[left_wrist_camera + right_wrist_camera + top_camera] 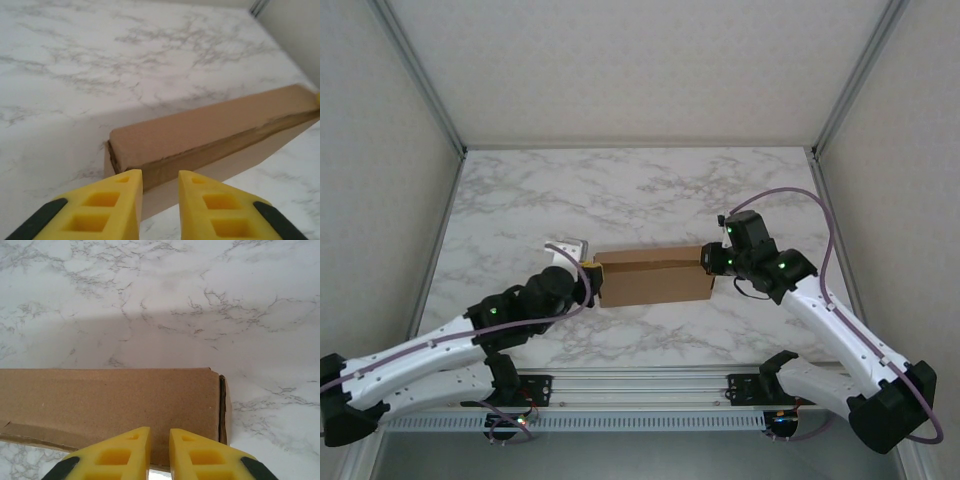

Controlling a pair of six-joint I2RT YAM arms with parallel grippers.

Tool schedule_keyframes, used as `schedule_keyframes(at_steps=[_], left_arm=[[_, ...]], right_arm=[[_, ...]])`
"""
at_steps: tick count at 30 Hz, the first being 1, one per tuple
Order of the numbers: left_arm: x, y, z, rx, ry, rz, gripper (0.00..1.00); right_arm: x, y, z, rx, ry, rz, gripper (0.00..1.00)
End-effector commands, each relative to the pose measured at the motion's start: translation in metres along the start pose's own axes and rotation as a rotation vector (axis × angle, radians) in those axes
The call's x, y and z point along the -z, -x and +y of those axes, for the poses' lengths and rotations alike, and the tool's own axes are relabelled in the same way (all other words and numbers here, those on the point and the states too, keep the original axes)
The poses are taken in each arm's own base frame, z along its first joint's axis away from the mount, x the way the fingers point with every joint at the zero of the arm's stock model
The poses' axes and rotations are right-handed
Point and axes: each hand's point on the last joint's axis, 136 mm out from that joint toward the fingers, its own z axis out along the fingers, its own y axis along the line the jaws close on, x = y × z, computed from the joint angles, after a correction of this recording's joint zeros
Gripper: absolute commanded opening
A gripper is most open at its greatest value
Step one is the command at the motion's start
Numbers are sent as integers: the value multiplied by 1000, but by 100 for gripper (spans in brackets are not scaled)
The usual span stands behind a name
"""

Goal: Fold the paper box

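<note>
Paper box (655, 275) lies not fully closed on the bench (620, 190) between both arms; light, stiff cardboard, probably slides if nudged, best pinched at its end edges. Left end effector (160, 175) and right end effector (160, 432) are narrowly parted, gripping nothing visible

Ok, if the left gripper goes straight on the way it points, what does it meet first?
The box. The left gripper points at its near end, which lies just ahead, so it would likely touch the cardboard there before the table. Depth is hard to judge from the wrist view.
</note>
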Motion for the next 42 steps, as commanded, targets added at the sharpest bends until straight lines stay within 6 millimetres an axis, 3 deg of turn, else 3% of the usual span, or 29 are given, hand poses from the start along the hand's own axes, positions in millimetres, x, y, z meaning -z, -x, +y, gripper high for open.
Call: schedule_keyframes(at_steps=[1,5,10,18,26,31,38,42], left_arm=[[16,41,-10,89,-51,-83,24],[1,57,-14,110,-56,-68,16],[-29,53,-21,125,-93,-12,9],[-51,8,-28,196,-188,87,6],[-63,-63,1,254,-111,222,4],[-62,-81,16,232,-53,257,5],[-64,-91,20,215,-36,286,4],[-64,-91,23,206,-26,283,4]], right_arm=[[-6,-25,-15,-21,-49,81,19],[-5,-27,-16,-20,-49,83,19],[-5,-30,-17,-24,-48,87,20],[-6,-34,-20,-21,-54,95,20],[-13,-45,-24,-29,-61,124,21],[-16,-50,-25,-28,-63,151,23],[19,-16,-9,11,-31,62,27],[21,-10,-7,30,-41,70,28]])
